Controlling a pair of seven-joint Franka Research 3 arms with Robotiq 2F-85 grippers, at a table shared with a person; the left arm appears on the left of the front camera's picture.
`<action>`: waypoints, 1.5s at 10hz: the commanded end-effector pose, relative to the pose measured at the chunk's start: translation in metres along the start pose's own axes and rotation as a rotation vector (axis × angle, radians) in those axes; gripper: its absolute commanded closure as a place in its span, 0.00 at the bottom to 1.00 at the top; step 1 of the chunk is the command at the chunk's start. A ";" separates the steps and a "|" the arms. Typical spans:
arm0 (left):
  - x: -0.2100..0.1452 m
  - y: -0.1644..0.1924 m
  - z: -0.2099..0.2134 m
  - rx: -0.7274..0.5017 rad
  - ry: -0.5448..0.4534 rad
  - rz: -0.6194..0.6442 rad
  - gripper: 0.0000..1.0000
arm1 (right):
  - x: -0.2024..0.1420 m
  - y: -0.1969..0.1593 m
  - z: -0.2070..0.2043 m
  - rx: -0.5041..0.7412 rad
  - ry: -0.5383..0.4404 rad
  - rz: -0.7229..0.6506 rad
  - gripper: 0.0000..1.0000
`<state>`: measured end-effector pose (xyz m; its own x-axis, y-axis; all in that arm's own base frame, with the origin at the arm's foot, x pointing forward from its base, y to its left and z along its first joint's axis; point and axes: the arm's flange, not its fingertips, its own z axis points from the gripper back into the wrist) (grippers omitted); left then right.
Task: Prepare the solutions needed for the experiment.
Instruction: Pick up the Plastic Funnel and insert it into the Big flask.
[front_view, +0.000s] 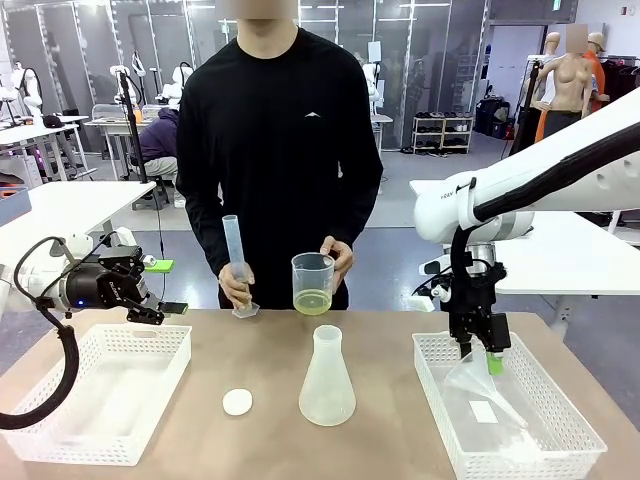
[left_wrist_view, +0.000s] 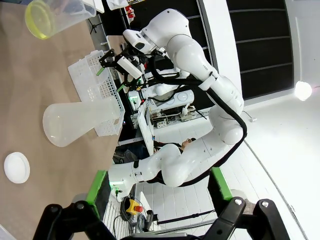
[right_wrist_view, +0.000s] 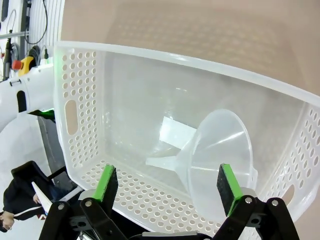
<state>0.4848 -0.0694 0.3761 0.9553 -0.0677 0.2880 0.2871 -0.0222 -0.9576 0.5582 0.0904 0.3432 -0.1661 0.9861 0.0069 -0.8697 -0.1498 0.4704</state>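
one open right tool above funnel

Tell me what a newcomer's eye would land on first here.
First comes the lime-yellow solution in the beaker that the person holds at the table's far edge, along with a cylinder. Next is the frosted flask standing at mid-table. Then there is the right gripper, open, just above a funnel lying in the right basket.
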 end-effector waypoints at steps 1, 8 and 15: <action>0.001 -0.002 -0.001 -0.013 -0.013 -0.009 0.00 | -0.002 -0.010 0.007 0.011 0.037 0.045 0.00; 0.001 -0.002 -0.001 -0.013 -0.013 -0.009 0.00 | 0.004 -0.022 0.013 0.089 0.107 0.073 0.80; 0.001 -0.002 -0.001 -0.013 -0.013 -0.009 0.00 | 0.006 -0.028 0.009 0.121 0.111 0.068 1.00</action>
<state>0.4848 -0.0694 0.3761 0.9552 -0.0677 0.2880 0.2871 -0.0222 -0.9576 0.5807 0.1019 0.3372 -0.2651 0.9629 -0.0506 -0.7988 -0.1899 0.5709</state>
